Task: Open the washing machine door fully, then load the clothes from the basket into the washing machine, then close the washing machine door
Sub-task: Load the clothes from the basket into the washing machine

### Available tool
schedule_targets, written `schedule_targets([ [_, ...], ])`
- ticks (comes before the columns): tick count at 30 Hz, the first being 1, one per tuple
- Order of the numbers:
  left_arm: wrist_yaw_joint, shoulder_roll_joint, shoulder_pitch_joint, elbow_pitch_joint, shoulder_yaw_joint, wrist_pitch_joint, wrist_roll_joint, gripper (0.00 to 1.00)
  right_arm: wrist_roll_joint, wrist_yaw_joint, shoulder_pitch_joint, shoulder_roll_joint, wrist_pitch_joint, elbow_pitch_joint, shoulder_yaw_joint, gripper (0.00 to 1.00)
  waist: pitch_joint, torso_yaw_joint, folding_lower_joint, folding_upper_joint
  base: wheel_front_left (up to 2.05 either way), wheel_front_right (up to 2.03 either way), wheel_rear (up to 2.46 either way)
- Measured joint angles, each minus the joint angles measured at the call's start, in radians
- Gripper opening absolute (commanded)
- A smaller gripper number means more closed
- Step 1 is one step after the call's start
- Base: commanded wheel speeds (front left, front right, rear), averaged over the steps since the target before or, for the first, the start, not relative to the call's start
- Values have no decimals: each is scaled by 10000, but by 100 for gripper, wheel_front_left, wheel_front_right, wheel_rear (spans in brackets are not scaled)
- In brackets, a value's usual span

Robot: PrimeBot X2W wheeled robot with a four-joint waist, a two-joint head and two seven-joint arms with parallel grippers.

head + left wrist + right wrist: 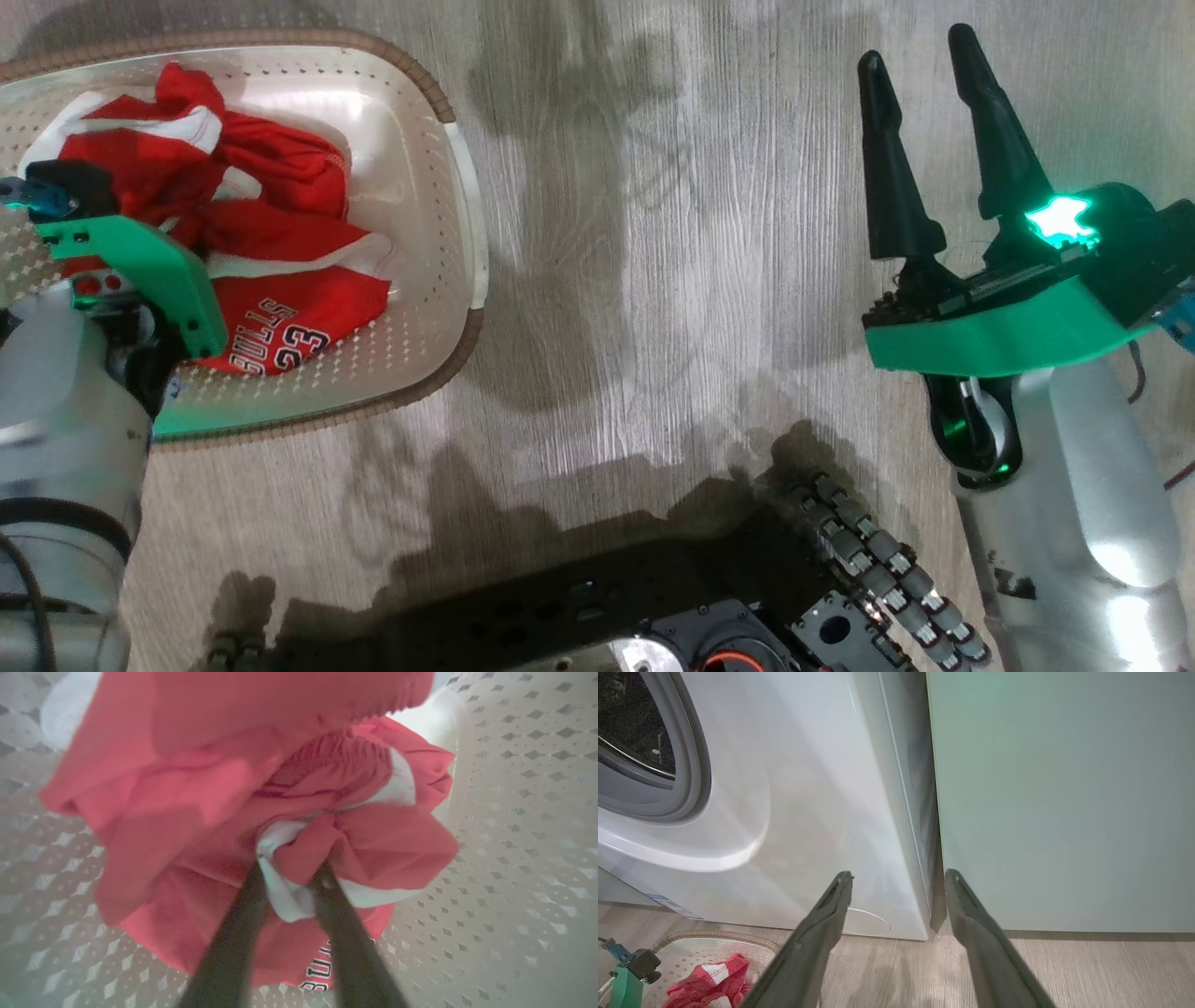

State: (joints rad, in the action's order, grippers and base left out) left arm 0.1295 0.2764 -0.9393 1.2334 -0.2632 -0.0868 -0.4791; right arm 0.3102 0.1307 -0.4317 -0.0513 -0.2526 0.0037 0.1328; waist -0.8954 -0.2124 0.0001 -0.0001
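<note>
The red clothes [280, 177] with white trim and lettering lie crumpled in the cream perforated basket [462, 187] at the upper left on the floor. My left gripper [288, 872] reaches down into the basket, its two dark fingers closing around a red and white fold of the clothes [187, 812]. My right gripper [917, 47] stands open over bare floor on the right, holding nothing. In the right wrist view it [899, 874] points at the white washing machine [808, 812], whose grey gasket and dark drum opening [630, 732] show at the upper left. The washing machine door is out of view.
A pale green cabinet [1064, 802] stands a narrow gap away from the washer's right side. The round filter cap [866, 921] sits low on the washer front. My dark wheeled base [607, 607] lies at the bottom of the head view, on wood-look floor [653, 280].
</note>
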Motion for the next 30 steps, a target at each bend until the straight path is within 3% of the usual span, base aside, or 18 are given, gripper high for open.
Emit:
schedule_targets([
  [6, -2, 27, -41, 190, -71, -12, -79, 0, 98, 0, -80, 0, 0, 13, -4, 100, 38, 0, -1, 0, 0, 0, 0],
  [11, -4, 8, -16, 224, -234, 777, -48, 0, 159, 0, -67, 0, 0, 161, -48, 100, 392, 109, -1, 0, 0, 0, 0],
  [22, -4, -548, 905, 48, -270, 2650, -142, 0, -201, 0, 273, -6, -2, 502, -362, 100, 1788, 753, -1, 1, 0, 0, 0],
  [30, -8, -717, 1670, -1087, -303, 3275, -219, 0, -449, 0, 803, -8, -2, 700, -650, 100, 2982, 1303, -2, 1, 0, 0, 0],
])
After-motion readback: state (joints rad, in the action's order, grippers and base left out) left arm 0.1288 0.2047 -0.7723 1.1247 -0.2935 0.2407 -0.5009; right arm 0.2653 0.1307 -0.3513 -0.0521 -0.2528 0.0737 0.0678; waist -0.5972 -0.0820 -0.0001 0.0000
